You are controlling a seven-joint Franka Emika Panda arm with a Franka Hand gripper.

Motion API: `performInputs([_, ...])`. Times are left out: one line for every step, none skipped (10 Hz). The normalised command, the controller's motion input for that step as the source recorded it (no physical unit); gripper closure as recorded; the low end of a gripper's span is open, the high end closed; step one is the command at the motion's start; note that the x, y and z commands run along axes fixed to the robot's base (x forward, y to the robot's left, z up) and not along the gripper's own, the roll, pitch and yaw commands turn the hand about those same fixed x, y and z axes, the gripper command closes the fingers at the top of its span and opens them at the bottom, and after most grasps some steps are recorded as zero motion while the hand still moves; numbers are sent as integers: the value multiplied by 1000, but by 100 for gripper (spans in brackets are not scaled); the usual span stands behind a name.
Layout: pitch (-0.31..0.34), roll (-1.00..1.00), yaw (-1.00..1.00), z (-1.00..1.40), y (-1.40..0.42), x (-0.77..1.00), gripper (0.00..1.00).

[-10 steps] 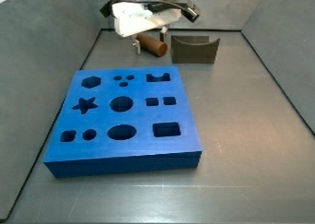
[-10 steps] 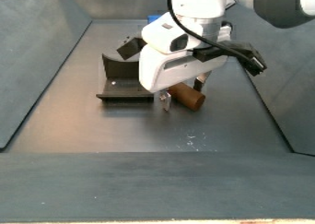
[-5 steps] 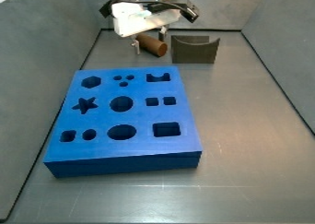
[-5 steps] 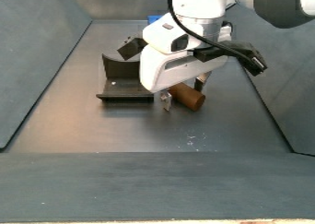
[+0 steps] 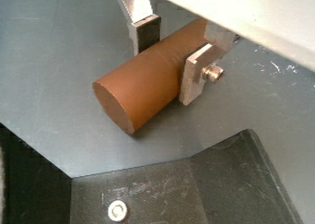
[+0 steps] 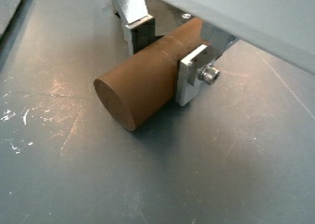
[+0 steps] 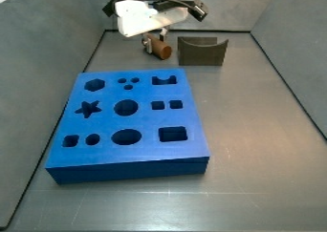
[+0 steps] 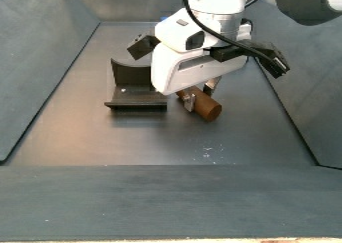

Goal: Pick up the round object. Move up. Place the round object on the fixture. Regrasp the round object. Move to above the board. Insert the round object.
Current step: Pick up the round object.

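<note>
A white robot arm reaches down at the far end of a grey metal floor [image 7: 255, 131] enclosed by grey walls. Its two-finger gripper [image 5: 170, 50] is closed around a small orange-brown cylindrical peg [image 5: 145, 86]. In both wrist views the flat silver finger plates [image 6: 194, 76] press against opposite sides of the peg's curved body, and one round end face [image 6: 118, 102] points away from the gripper. The peg lies on its side between the fingers, and a soft shadow sits on the floor beneath it.

In a side view the gripper [image 7: 159, 45] and peg [image 7: 161, 51] are near the far edge of the floor, just beside a small dark olive-grey fixture block [image 7: 201, 51] with a curved notch in its top. The peg and fixture are close but do not touch.

A large flat blue rectangular board [image 7: 128, 127] with shaped cut-out holes, among them a star, circles and squares, lies in the middle of the floor, well apart from the peg.

In a side view from the opposite end, the peg [image 8: 207, 107] lies below the white gripper body, with the fixture [image 8: 134, 88] beside it. The board is almost wholly hidden behind the arm in that picture.
</note>
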Motion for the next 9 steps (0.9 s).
performInputs([100,0,0,0,0,43,100])
performInputs([197,0,0,0,3,103,100])
performInputs([277,-26,0,3,40,169,100])
performInputs([306,-60,0,6,66,154,100])
performInputs([180,-6,0,0,6,69,100])
performInputs([57,0,0,0,0,0,100])
performInputs([17,0,0,0,0,0,100])
performInputs([211,0,0,9,0,71,100])
performInputs([0,0,0,0,0,0,100])
